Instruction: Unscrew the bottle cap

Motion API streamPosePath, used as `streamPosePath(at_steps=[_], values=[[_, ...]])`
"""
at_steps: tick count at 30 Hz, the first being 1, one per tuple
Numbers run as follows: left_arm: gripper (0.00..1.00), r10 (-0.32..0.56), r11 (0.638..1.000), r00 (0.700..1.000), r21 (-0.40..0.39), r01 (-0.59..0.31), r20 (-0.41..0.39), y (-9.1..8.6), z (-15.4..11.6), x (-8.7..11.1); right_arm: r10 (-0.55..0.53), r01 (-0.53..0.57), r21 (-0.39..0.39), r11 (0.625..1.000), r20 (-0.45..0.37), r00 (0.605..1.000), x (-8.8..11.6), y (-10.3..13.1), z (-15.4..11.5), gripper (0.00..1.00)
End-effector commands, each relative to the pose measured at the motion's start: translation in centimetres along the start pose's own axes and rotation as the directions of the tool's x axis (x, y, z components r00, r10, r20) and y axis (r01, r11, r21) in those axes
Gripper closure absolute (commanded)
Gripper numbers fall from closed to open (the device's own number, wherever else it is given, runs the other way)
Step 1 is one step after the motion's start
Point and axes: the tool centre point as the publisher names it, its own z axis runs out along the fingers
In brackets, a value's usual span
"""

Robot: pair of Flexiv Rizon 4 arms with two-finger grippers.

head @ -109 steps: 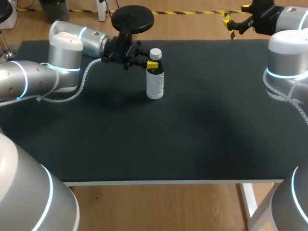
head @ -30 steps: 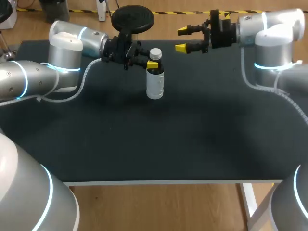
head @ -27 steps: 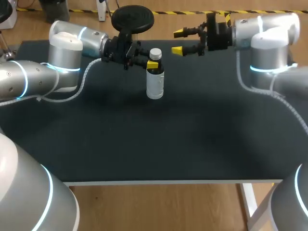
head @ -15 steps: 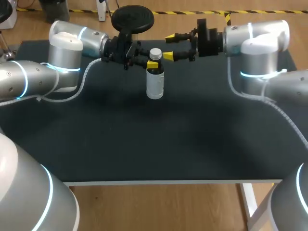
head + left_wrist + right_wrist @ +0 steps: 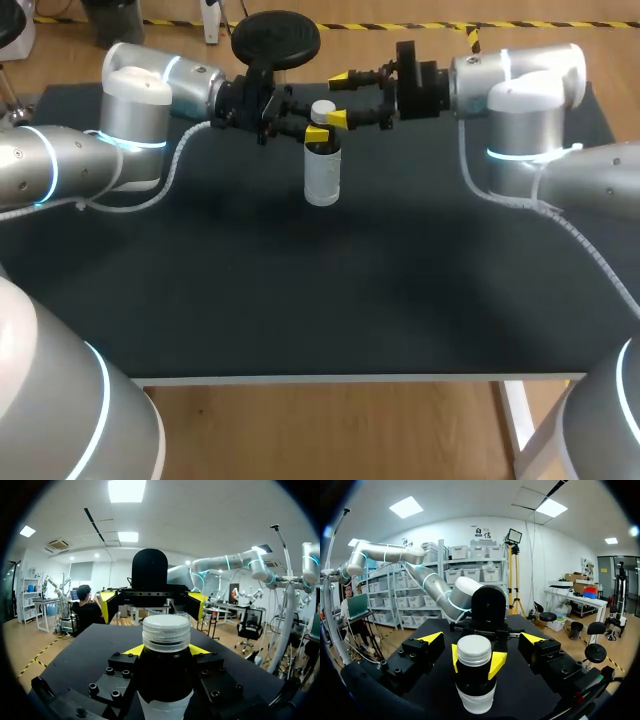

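While I watch the head view, the white-labelled bottle (image 5: 322,172) stands upright on the black table (image 5: 300,300), in the upper middle of the frame, a little left of centre. Its ribbed white screw cap (image 5: 322,110) sits on the neck. My left arm (image 5: 90,160) comes in from the upper left. The left gripper (image 5: 318,133) is clamped on the bottle just below the cap, and one of its yellow tips shows against the dark shoulder. The right wrist view shows both of those tips pressed to the neck from two sides (a firm hold, as far as I can see). In the left wrist view the bottle rises between that gripper's fingers, with the cap above them.

My right arm (image 5: 520,90) comes in from the upper right and lies level across the back of the table. The right gripper (image 5: 338,98) is spread wide. In its own wrist view its yellow fingertips (image 5: 432,637) stand well apart, with the cap showing in the gap between them and touching neither. In the head view one tip lies just right of the cap and the other is higher in the frame.
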Motion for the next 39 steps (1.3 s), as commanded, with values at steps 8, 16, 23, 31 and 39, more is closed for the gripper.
streamPosePath(at_steps=[8, 16, 23, 31, 39], values=[[1.00, -0.001, 1.000, 1.000, 0.002, 0.001, -0.008, 0.2, -0.1, -0.3, 0.019, -0.019, -0.012, 1.000, -0.028, 0.999, -0.3, -0.6, 1.2, 0.00], [1.00, -0.001, 1.000, 1.000, 0.002, 0.001, -0.008, 0.2, -0.1, -0.3, 0.017, -0.018, -0.023, 1.000, -0.040, 0.999, -0.3, -0.6, 1.7, 0.00], [1.00, -0.001, 1.000, 1.000, 0.002, 0.001, -0.008, 0.2, -0.1, -0.3, 0.011, -0.011, -0.025, 1.000, -0.028, 1.000, -0.2, -0.3, 1.6, 0.00], [1.00, -0.001, 1.000, 1.000, 0.002, 0.001, -0.008, 0.2, -0.1, -0.3, 0.003, -0.004, -0.036, 0.999, -0.005, 1.000, 0.3, 0.0, 1.5, 0.00], [1.00, -0.001, 1.000, 1.000, 0.002, 0.001, -0.008, 0.2, -0.1, -0.3, 0.011, -0.011, -0.009, 1.000, 0.085, 0.996, 0.7, 0.0, 1.6, 0.00]])
